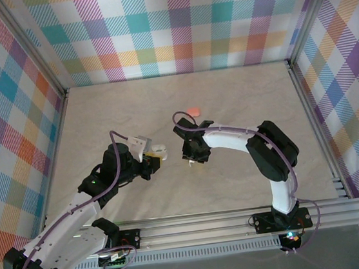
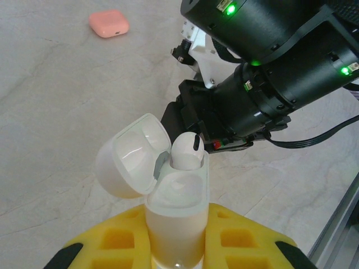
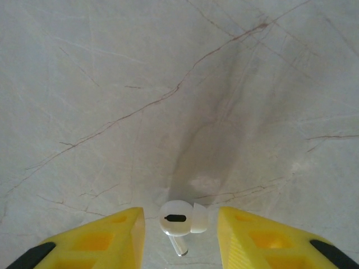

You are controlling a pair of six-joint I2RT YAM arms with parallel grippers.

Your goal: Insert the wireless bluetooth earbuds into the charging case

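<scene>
Left hand (image 1: 155, 162) clenched on white charging case (image 2: 176, 216), case upright between its yellow fingers (image 2: 235, 238); lid (image 2: 132, 154) swung open to left; first white earbud (image 2: 185, 150) seated in far socket, head standing proud of rim; near socket a bare white well; second white earbud (image 3: 178, 219) lies on bench (image 1: 240, 95), stem pointing back toward wrist, between yellow fingers (image 3: 112, 235) of right hand (image 1: 194, 161); right hand released, gap either side of bud; pink case (image 2: 109, 23) shut, flat on bench, well apart beyond both hands.
</scene>
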